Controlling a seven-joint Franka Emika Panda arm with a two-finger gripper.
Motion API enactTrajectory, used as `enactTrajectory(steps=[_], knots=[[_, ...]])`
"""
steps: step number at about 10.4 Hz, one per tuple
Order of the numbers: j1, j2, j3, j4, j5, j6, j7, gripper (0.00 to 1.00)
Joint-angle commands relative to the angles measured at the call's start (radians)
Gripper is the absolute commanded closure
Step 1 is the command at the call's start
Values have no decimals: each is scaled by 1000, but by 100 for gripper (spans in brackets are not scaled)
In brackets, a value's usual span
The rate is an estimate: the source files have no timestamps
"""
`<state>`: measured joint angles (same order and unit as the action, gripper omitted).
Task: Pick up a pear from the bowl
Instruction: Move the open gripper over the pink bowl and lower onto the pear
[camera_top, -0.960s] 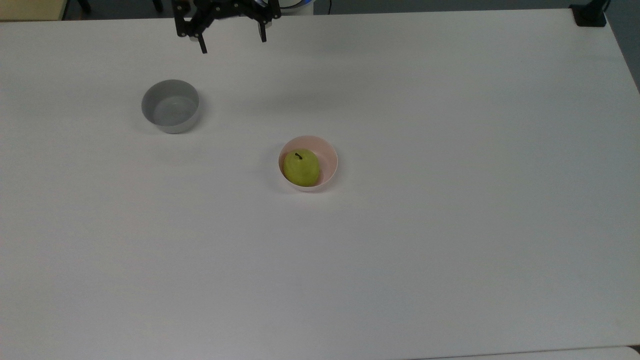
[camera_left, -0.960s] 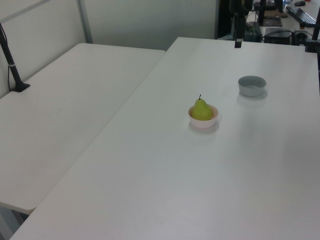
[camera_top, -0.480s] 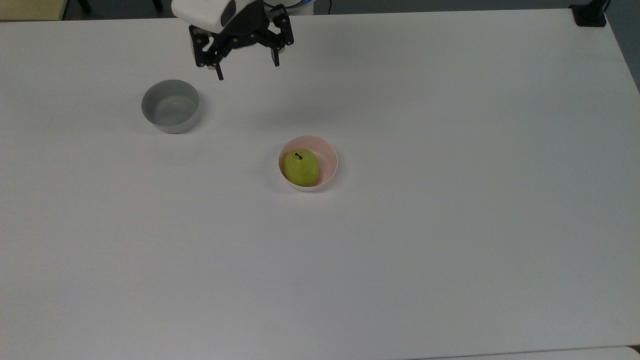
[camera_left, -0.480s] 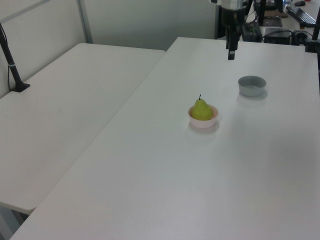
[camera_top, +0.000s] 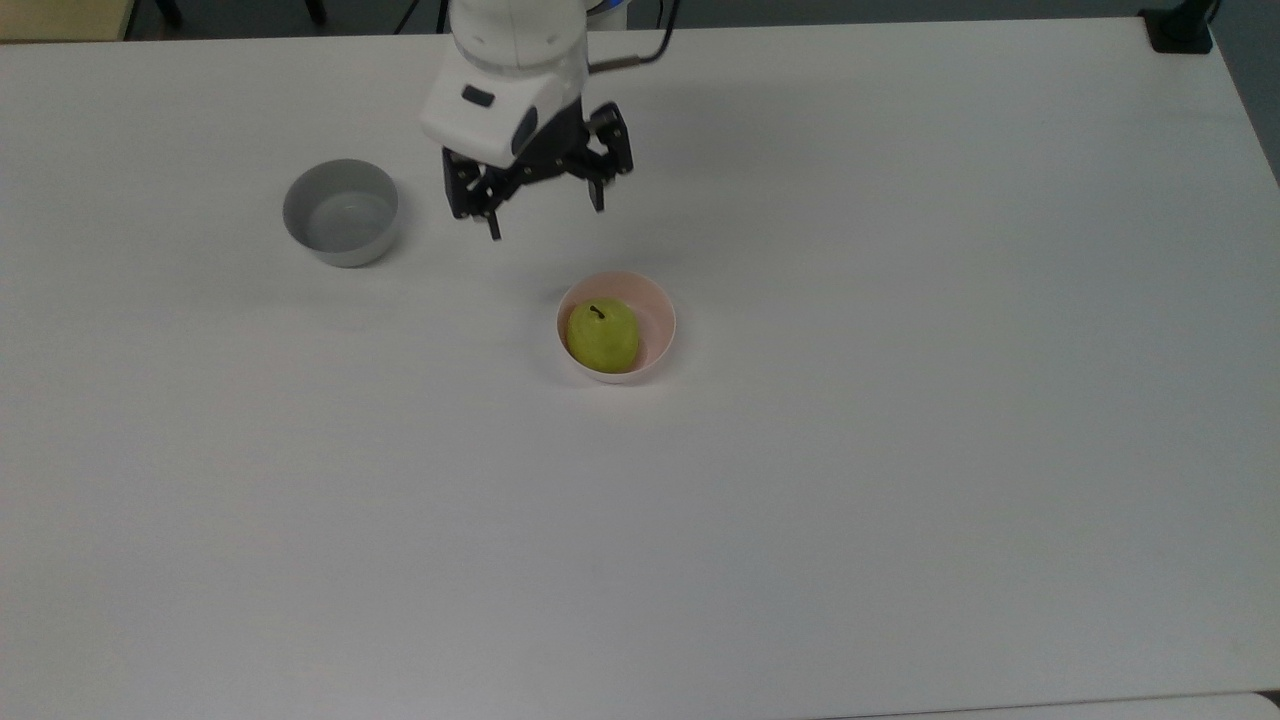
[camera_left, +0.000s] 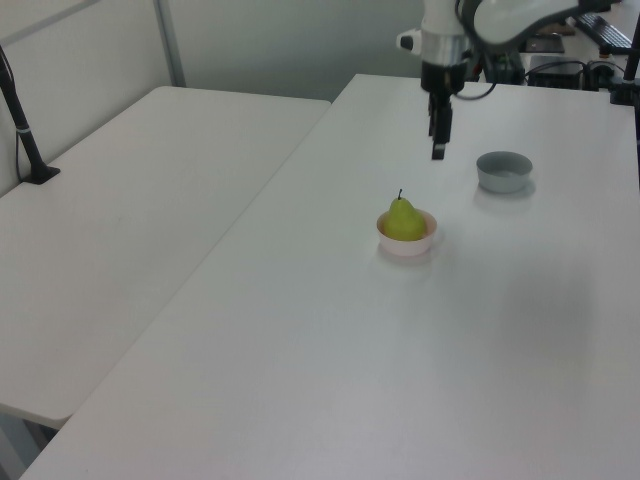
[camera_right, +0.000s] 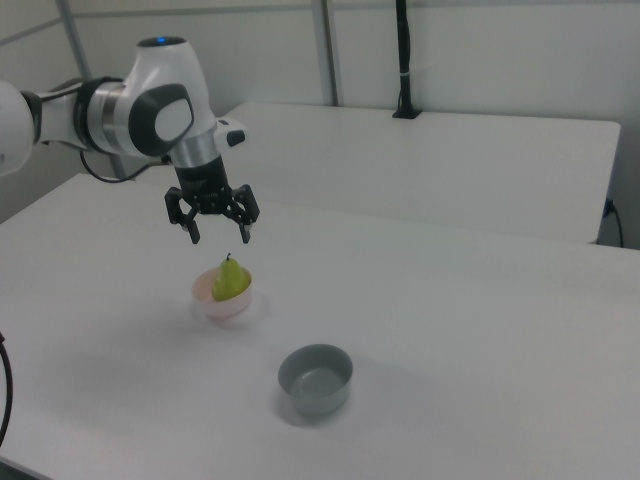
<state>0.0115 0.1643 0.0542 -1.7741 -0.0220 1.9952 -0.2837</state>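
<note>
On the white counter, the claw hangs spread and empty, above and apart from the pink bowl holding the upright pear. Descending off-center, a finger could catch the rim and tip the bowl.

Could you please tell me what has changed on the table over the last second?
The end effector, fingers apart, has travelled from the far edge of the table toward the pink bowl, downward and rightward in the top view, and now hangs short of it. It has taken hold of nothing. The pear remains in the pink bowl, and the grey bowl has not moved.
</note>
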Motion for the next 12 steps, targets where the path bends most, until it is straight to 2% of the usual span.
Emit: enactTrajectory(steps=[1,8,9,11,12], knots=[[44,53,-8,-57,16,169,92,0],[74,153,-8,-54,16,313,190,0],[82,159,-8,-56,14,315,193,3],[82,164,-8,-57,8,316,192,16],[82,175,-8,-57,8,316,193,32]])
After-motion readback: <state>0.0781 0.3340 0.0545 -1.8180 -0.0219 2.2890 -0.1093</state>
